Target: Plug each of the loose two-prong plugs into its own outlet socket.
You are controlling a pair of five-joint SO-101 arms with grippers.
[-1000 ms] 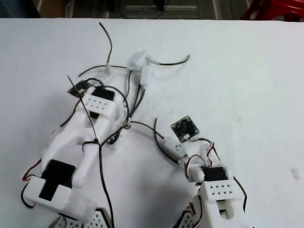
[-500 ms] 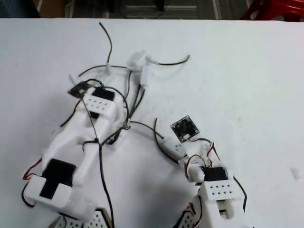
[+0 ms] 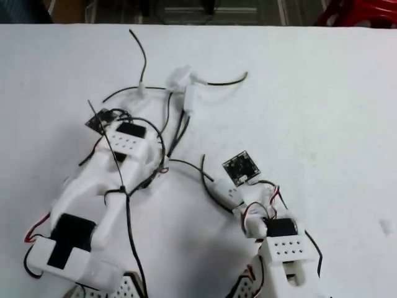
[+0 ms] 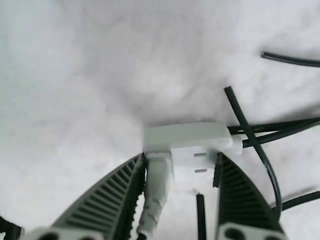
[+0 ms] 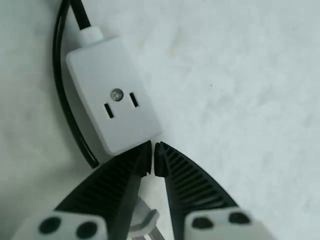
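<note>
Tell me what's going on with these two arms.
Both arms are at work on plugs and sockets. The left gripper stands open around a white outlet block, with a white plug beside one finger. The right gripper is shut, its tips at the edge of another white socket, whose slots are empty.

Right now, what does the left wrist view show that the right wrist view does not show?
Left wrist view, not the right: the left gripper, open, with a white plug beside one finger and a slim outlet block just beyond. Right wrist view, not the left: the right gripper, shut, its tips close to a broad outlet socket whose slots are empty. Both: black cables and the white table.
</note>
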